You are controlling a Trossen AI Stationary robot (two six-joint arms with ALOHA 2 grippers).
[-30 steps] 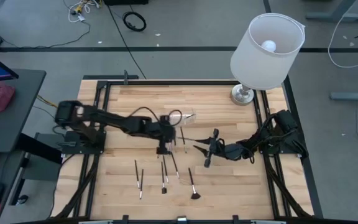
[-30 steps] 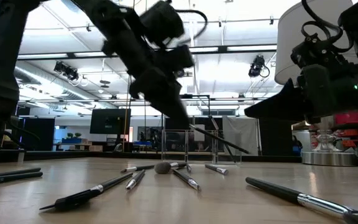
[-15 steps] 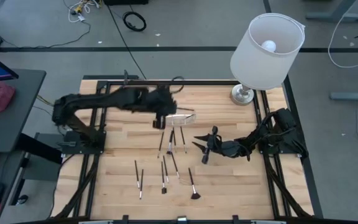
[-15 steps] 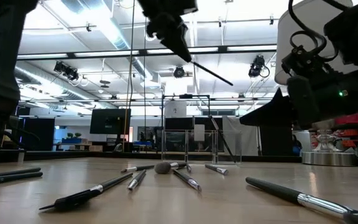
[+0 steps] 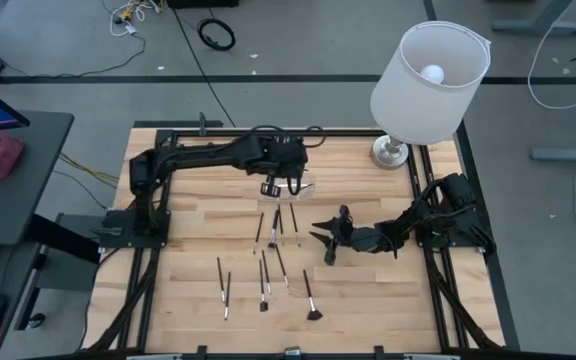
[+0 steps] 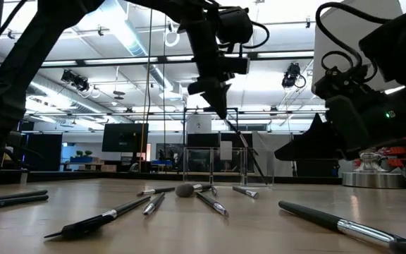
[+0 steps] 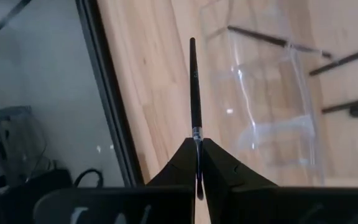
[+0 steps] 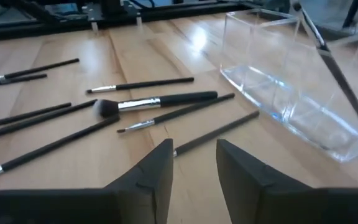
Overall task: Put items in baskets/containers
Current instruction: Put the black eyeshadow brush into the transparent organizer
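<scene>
Above the centre of the high view, the left hand (image 5: 286, 182) hangs over the clear, see-through plastic container (image 5: 294, 187), which lies on the pale wooden counter (image 5: 368, 290) and is so transparent that from above only its glints show. Its fingers are pressed together on a thin black-handled makeup brush with a silver ferrule (image 7: 195, 106), whose bristle end shows between the fingers in the left wrist view; the handle points out beside the container. Right of centre, the right hand (image 5: 330, 238) sits low over the counter with its fingers parted and nothing between them. Below the container, the other dark-handled makeup brushes (image 5: 264, 285) lie scattered, including a fan-shaped brush (image 5: 311, 304). At upper right a white-shaded lamp (image 5: 430, 82) hides only part of its metal base.
</scene>
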